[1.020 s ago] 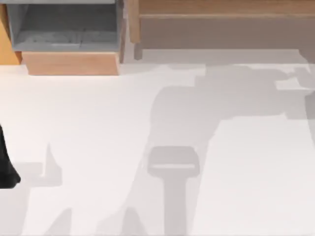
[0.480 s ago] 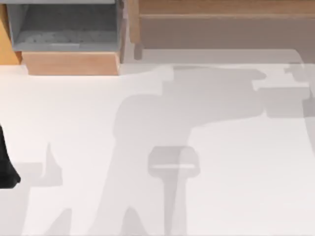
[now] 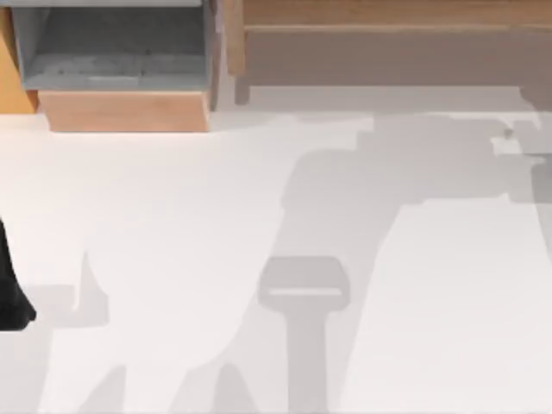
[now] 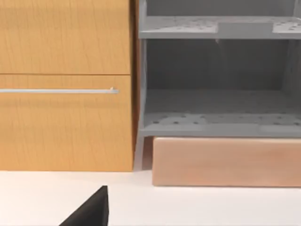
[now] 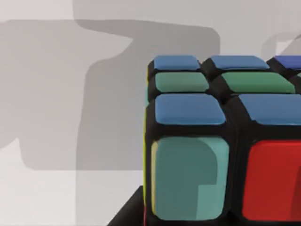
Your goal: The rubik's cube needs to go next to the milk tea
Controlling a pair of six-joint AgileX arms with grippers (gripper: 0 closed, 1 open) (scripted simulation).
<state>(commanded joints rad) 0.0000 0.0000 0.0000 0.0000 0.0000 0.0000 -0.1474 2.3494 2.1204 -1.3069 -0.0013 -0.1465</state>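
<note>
The rubik's cube [image 5: 221, 141] looms close in the right wrist view, with blue, green, teal and red stickers. It hangs above the white table [image 5: 42, 188] and a broad shadow lies beneath it. My right gripper [image 5: 129, 213] shows as a dark edge under the cube and is shut on it. The milk tea is out of view. Parked at the table's left edge is my left gripper [image 3: 12, 297], whose dark tip also shows in the left wrist view [image 4: 91, 211].
A grey open shelf unit [image 3: 112, 52] stands at the back left over a light wooden base [image 3: 125, 110]. An orange wooden cabinet [image 4: 61, 117] with a metal handle flanks it. A long wooden shelf [image 3: 388, 17] runs along the back right. Arm shadows cross the white table [image 3: 172, 216].
The large arm shadow on the table swung left and then back toward the right. The left arm has stayed in place.
</note>
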